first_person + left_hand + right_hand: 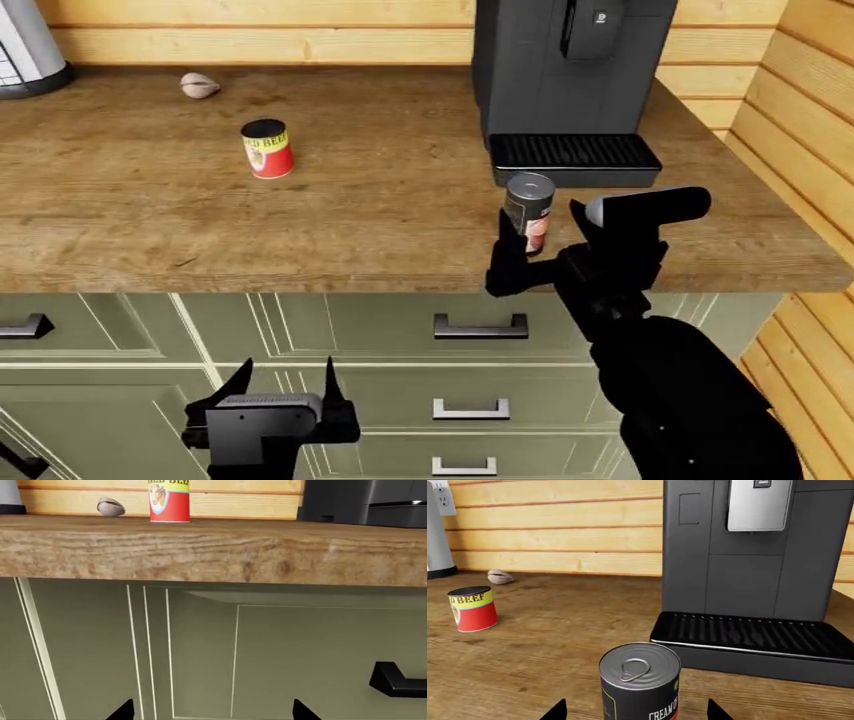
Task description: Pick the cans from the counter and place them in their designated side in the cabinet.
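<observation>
cans first: the red can [267, 148] is standing upright on the counter [134, 220], well to the left of the coffee machine [567, 70] and out in the open, with a garlic bulb [199, 86] lying behind it toward the plank wall [267, 25]. a pale appliance [27, 50] is sitting at the far left back corner.

left gripper [287, 385] is hanging below the counter edge, level with the sage-green drawers [334, 330], fingers spread and holding nothing. its wrist camera is looking up past the thick wood edge at the red can, so this arm is probably waiting low, out of the other arm's way.

moving right: the grey can [529, 210] is standing upright just in front of the coffee machine's drip tray [574, 160], near the counter's front edge. right gripper [541, 245] is reaching in over that edge, and its fingers are standing apart on either side of the can. in the right wrist view the two fingertips are showing either side of the can, with the lid's pull ring facing up; contact is not visible, so the jaws read as parted, not yet clamping.

judgement: the step in hand looks like closing on the grey can. the drip tray is sitting right behind it, so a forward push could knock the can against it. the drawer cabinet is showing in the head and left wrist views.
</observation>
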You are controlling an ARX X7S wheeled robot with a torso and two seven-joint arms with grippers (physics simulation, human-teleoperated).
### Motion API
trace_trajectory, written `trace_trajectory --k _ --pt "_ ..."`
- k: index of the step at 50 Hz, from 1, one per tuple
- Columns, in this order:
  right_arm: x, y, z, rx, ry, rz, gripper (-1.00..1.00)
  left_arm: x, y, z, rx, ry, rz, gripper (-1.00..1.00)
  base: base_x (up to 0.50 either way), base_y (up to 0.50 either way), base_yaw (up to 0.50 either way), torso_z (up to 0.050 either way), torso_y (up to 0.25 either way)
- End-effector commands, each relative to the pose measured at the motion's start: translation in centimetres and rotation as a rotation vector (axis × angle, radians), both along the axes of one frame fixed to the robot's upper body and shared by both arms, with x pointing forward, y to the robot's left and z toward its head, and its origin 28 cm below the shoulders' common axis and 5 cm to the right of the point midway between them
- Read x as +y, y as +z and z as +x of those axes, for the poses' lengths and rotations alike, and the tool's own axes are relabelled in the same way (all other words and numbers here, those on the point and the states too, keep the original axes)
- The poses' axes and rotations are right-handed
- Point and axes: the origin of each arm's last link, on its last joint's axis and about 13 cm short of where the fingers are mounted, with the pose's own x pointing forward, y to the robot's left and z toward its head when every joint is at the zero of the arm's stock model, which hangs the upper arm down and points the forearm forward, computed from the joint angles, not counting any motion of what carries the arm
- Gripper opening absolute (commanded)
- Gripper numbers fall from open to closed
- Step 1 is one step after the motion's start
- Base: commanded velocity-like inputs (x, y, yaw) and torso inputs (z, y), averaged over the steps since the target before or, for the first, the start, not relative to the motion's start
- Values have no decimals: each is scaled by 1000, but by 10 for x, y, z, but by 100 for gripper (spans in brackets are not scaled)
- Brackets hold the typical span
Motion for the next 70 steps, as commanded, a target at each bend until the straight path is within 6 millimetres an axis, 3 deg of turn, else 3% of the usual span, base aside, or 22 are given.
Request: trace_trajectory --k 1,31,53,54,64,70 --pt "-2 -6 10 44 3 -8 100 0 0 1 1 2 0 100 0 0 0 0 0" --pt "3 -16 36 87 42 -11 100 0 0 0 1 8 -1 100 0 0 0 0 0" --pt "4 -17 72 134 82 8 100 0 0 1 7 8 -6 100 0 0 0 0 0" --pt "4 -18 73 139 85 12 -100 0 0 1 7 8 -7 100 0 0 0 0 0" --pt "1 -14 64 142 68 22 -100 0 0 1 4 8 -8 100 0 0 0 0 0" --pt "-4 12 45 97 -17 25 -100 0 3 1 -13 11 -8 100 0 0 0 0 0"
